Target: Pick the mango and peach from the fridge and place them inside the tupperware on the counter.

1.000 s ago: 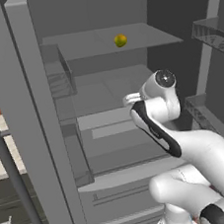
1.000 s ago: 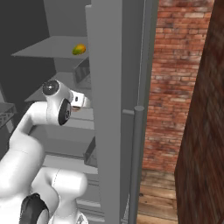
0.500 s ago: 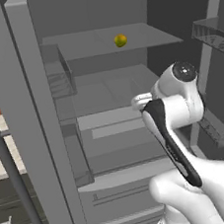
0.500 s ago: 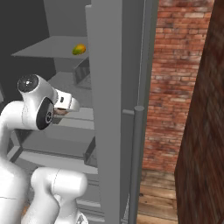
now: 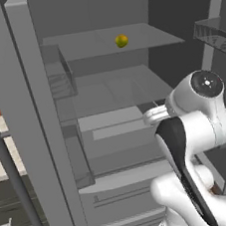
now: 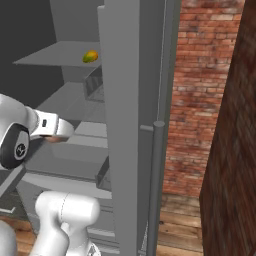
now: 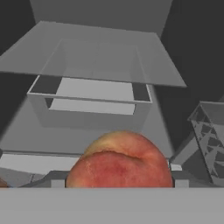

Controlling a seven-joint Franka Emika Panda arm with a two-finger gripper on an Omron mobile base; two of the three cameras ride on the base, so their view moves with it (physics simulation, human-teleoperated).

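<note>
Pinkish-red round peach (image 7: 120, 161) sits clamped between the hand's fingers, hand view. Left base view: the small yellow-green mango (image 5: 121, 40) rests on a grey fridge (image 5: 33, 120) shelf above and beyond the hand. Right base view: likewise.

peach (image 7: 120, 162) lower half cut off, claw fingertips hidden behind it

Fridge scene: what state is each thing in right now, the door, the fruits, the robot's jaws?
fridge: door open, shelves and drawers exposed.
mango: resting on the upper shelf, untouched.
peach: held between the jaws, off the shelf.
gripper: jaws closed on the peach.
door bin: clear, nothing visible inside.
</note>
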